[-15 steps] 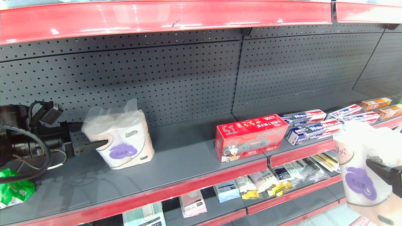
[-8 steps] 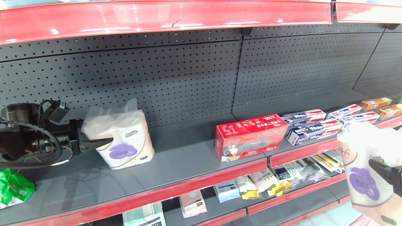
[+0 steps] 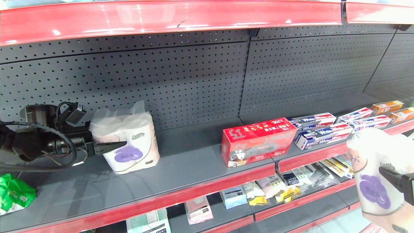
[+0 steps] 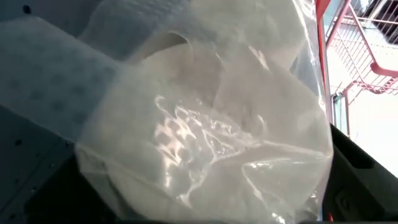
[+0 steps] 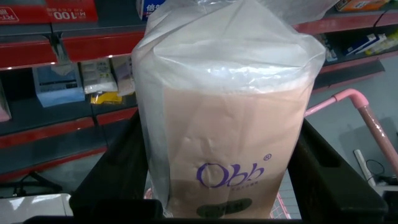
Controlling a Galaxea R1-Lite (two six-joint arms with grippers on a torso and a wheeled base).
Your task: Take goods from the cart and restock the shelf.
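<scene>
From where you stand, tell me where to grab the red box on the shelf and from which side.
Probably across its narrow depth, at mid-length, fingers on the front and back long faces of the red box, coming from above. It lies lengthwise along the shelf edge, and blue-and-white boxes crowd its right end.

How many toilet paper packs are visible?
2. One toilet paper pack sits on the grey shelf in the left gripper; the second pack is in the right gripper, lower right.

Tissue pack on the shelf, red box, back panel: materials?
Tissue pack: thin clear plastic film, glossy wrinkles, over soft paper rolls. Red box: likely printed cardboard, crisp edges, slight sheen. Back panel: probably painted metal, matte grey, perforated.
</scene>
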